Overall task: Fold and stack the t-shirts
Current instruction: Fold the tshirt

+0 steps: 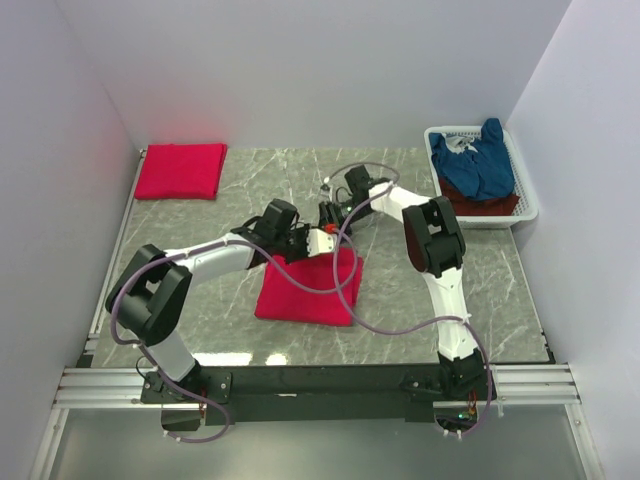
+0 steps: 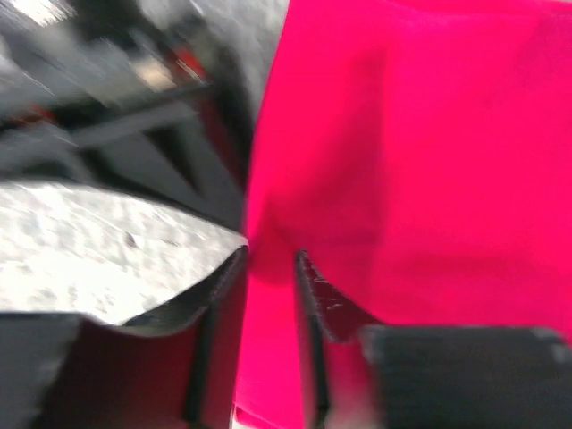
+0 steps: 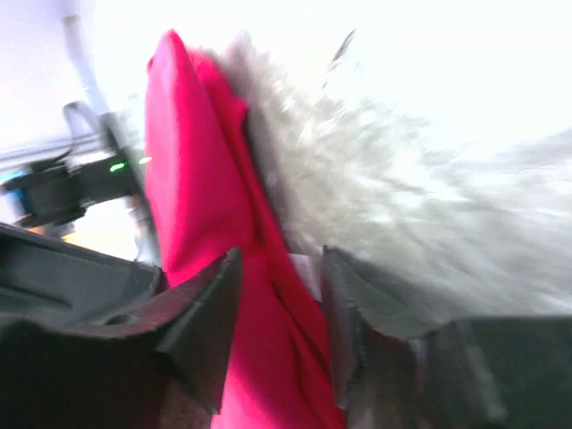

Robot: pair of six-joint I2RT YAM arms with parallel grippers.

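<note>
Open at the soft, rumpled red t-shirt (image 1: 305,290) are the left gripper (image 2: 269,261) and right gripper (image 3: 281,261).

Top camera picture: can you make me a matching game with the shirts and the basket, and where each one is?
Things
1. blue shirt
2. white basket
3. tidy folded red shirt
4. red shirt mid-fold

Places
A. far left corner of the table
B. middle of the table, close to the left gripper and the right gripper
C. on top inside the basket
D. far right side of the table

Pairs: 1-C, 2-D, 3-A, 4-B
</note>
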